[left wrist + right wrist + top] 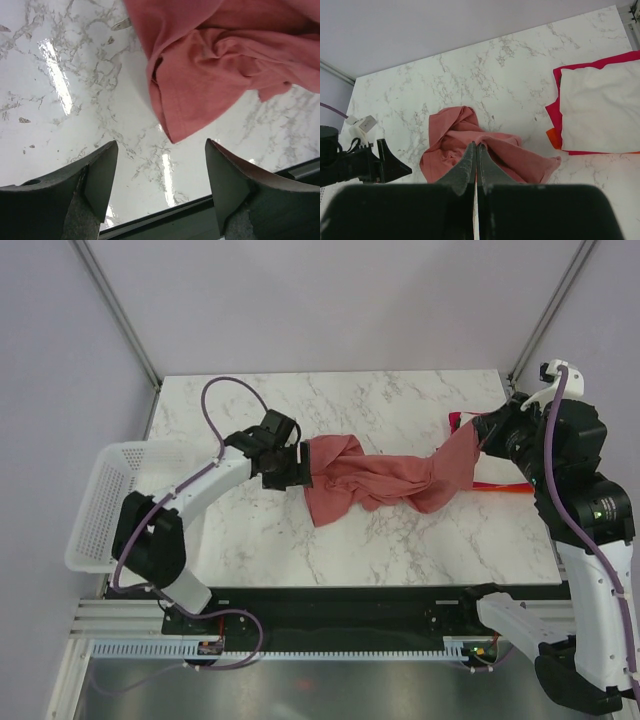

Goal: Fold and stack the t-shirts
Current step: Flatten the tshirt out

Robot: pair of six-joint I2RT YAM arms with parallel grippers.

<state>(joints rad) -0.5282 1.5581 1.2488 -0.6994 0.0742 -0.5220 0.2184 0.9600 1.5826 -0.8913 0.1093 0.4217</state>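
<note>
The salmon-red t-shirt [380,480] lies crumpled and twisted across the middle of the table. Its right end rises to my right gripper [487,430], which is shut on it; in the right wrist view the cloth [455,135] runs up into the closed jaws [476,147]. My left gripper [300,462] stands open at the shirt's left end. In the left wrist view its jaws [160,145] hold nothing, and the shirt's hem [215,65] lies just beyond them. A folded stack sits at the right: cream-white t-shirt [600,110] over magenta [557,107] over orange [551,137].
A white mesh basket [105,500] hangs off the table's left edge beside the left arm. The folded stack's orange edge [500,487] shows under the right arm. The table's near edge [200,205] is well away from the left fingers.
</note>
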